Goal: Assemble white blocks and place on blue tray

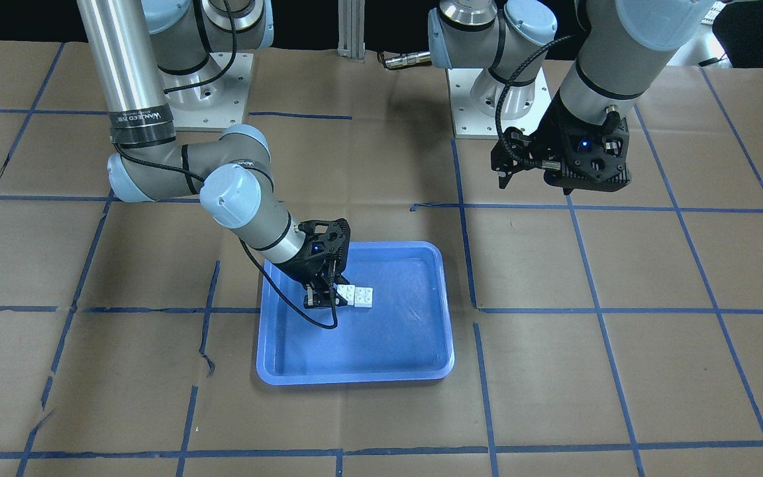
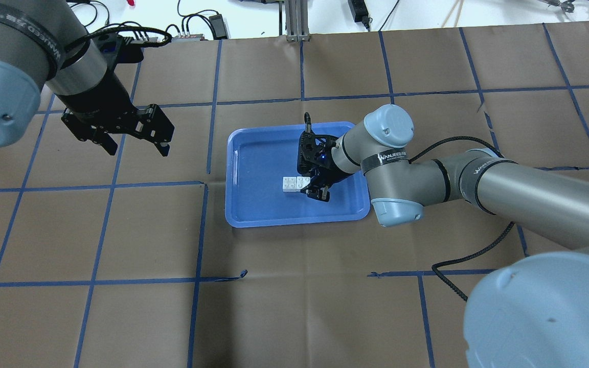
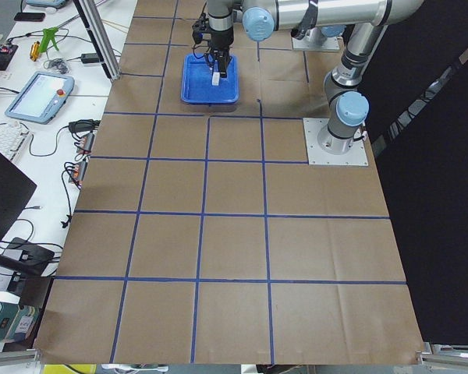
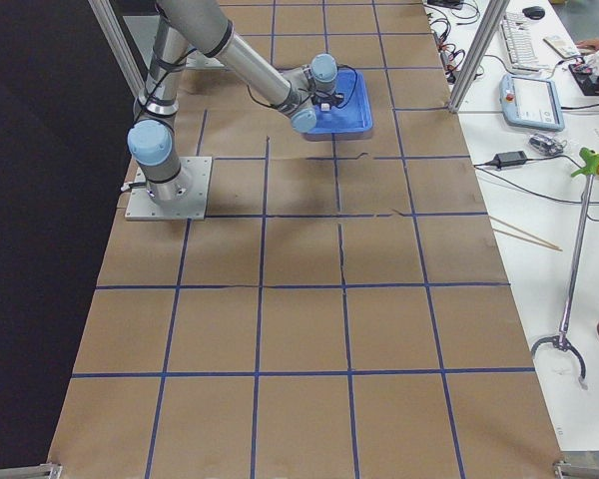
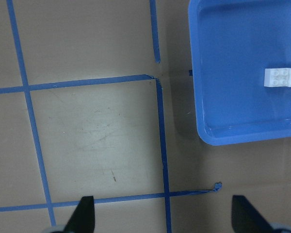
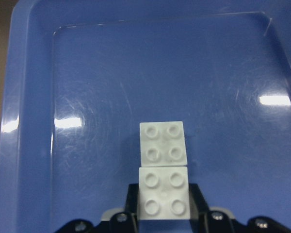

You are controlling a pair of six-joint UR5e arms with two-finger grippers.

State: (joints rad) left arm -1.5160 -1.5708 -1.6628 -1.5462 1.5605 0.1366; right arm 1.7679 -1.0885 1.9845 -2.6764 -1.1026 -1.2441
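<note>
right fingers [image 1: 315, 299]: clamped on white blocks [image 6: 163, 167], touching side by side, in blue tray [image 2: 258, 199] | left fingers [image 5: 85, 213]: spread wide, empty, above tabletop [image 2: 120, 230]

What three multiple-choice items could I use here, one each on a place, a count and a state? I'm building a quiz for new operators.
1. Where do the white blocks lie?
A) on the bare table
B) in the blue tray
C) on the floor

2. How many studs does each block show?
A) two
B) four
C) six

3. How do the jaws of the left gripper stand?
A) open and empty
B) shut on a block
C) shut on a cable

Answers:
1 B, blue tray floor surrounds them in the right wrist view.
2 B, four round studs top each.
3 A, they stand wide apart with nothing between.
</note>
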